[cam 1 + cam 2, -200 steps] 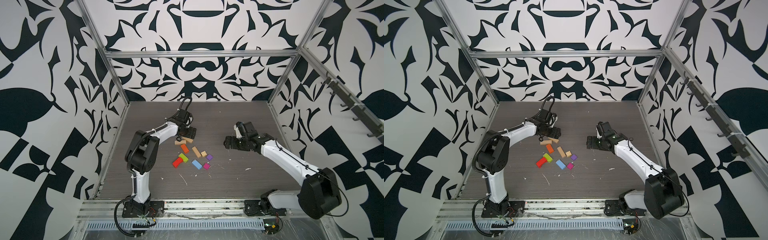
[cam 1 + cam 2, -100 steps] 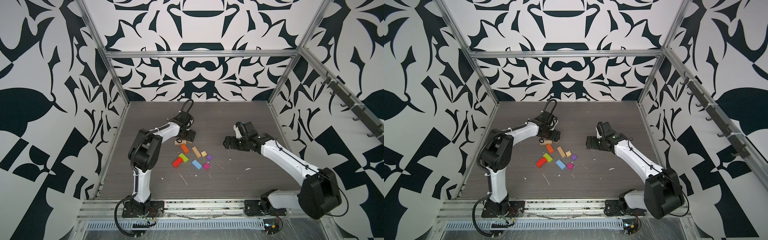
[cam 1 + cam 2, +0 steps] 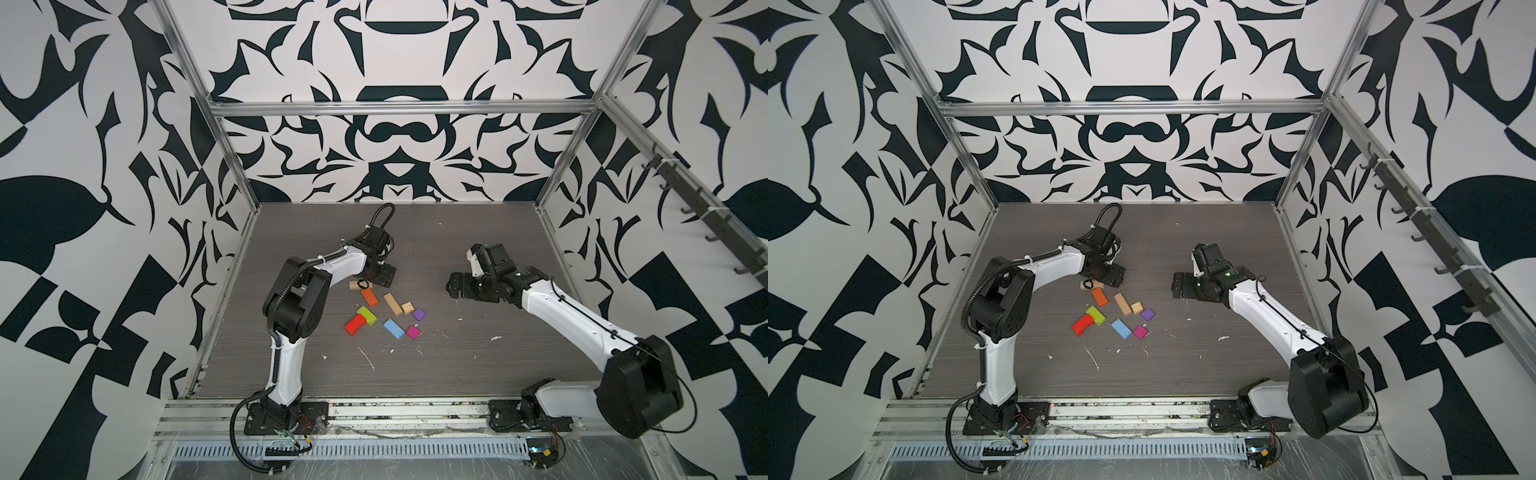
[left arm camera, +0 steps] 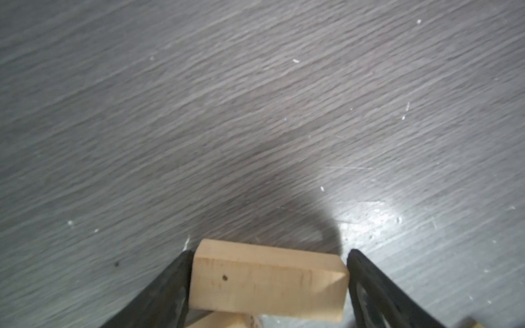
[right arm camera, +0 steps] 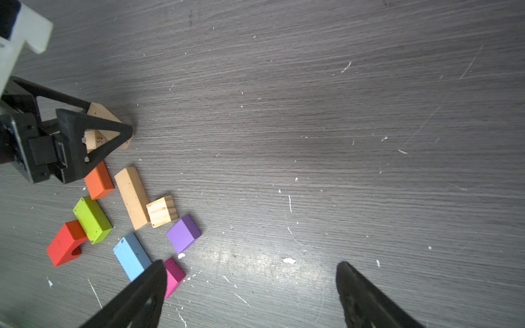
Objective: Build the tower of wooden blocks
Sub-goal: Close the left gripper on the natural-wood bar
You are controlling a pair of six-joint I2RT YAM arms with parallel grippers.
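Apparently ten wood blocks (image 5: 132, 196), four tan, six coloured

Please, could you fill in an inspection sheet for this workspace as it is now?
Surface: dark wood-grain table, scratched.
Job's things: no tower yet; orange block, long tan block, tan cube, green block touching red block, blue block, purple cube and magenta cube lie loose.
Clutter: white crumbs scattered.
Grippers: left gripper straddles a tan block that fills the gap between its fingers, beside a second tan block; a firm grip cannot be told. The right gripper is open and empty.
Cables: black loop at the left wrist; black cable at the left base.
Surroundings: patterned walls, aluminium frame, hook rail.
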